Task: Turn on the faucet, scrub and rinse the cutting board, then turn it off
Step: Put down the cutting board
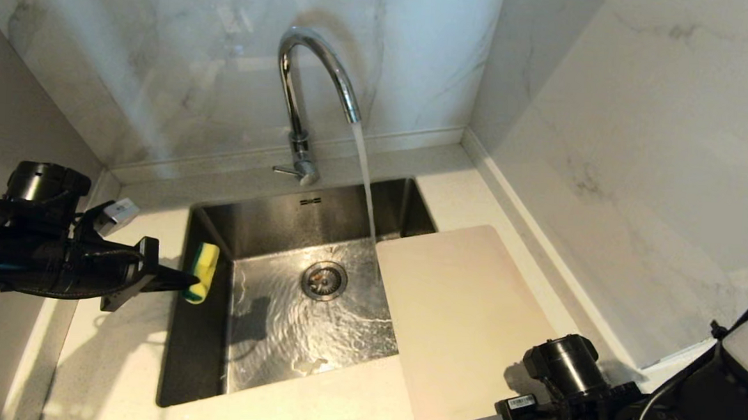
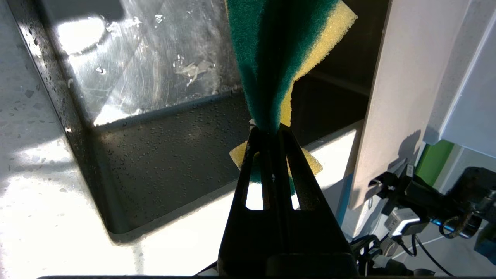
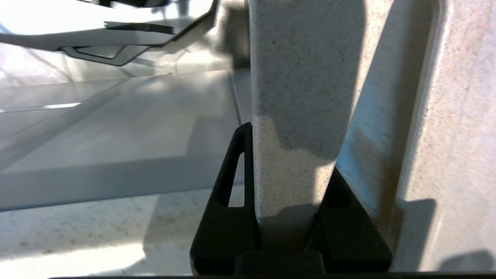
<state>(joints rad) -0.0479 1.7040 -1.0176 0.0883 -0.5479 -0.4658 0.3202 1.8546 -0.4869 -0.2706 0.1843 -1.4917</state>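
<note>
Chrome gooseneck faucet (image 1: 310, 85) running; right gripper (image 3: 290, 217) pinching cream plastic cutting board (image 1: 464, 317) edge, likely to steady it; left gripper (image 2: 271, 135) clamped on yellow-green sponge (image 1: 201, 272), poised to scrub

One faucet (image 1: 303, 91), one cutting board (image 1: 464, 317), one sponge (image 1: 202, 273), one sink (image 1: 270, 230), two grippers: left (image 1: 181, 281), right (image 3: 288, 182)
</note>
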